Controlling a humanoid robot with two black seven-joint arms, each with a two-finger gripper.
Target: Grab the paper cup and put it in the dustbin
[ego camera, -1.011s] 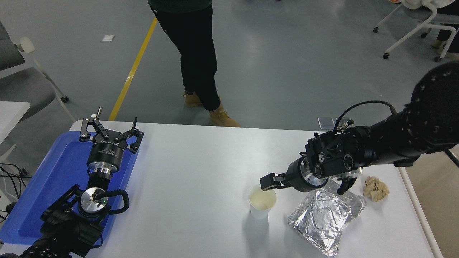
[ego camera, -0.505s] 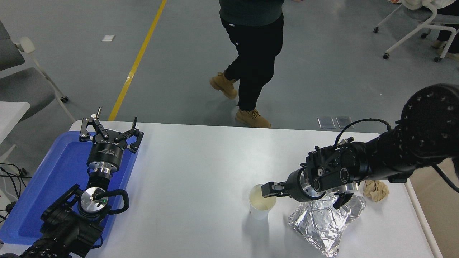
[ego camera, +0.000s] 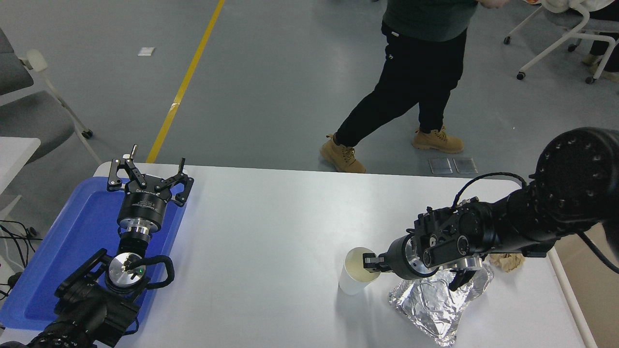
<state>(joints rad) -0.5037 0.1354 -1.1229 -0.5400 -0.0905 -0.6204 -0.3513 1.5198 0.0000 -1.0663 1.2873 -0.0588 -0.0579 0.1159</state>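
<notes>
The white paper cup [ego camera: 352,280] stands on the white table [ego camera: 271,232], right of centre, tilted with its cream inside facing my right gripper. My right gripper [ego camera: 371,263] reaches in from the right. One finger is inside the cup's rim and the jaws pinch its right wall; the outer finger is hidden. Part of the beige dustbin [ego camera: 587,290] shows past the table's right edge, under my right arm. My left gripper [ego camera: 147,176] is parked open over the blue tray at the lower left.
A crumpled foil tray [ego camera: 435,309] lies just right of the cup, under my right wrist. A brown paper ball [ego camera: 508,261] lies behind it. The blue tray [ego camera: 72,241] is at the table's left. A person [ego camera: 416,82] walks past the far side.
My right gripper has dropped lower and pulled slightly right, with its finger now inside the rim. The cup has tilted from upright. The person has walked from left to right.
</notes>
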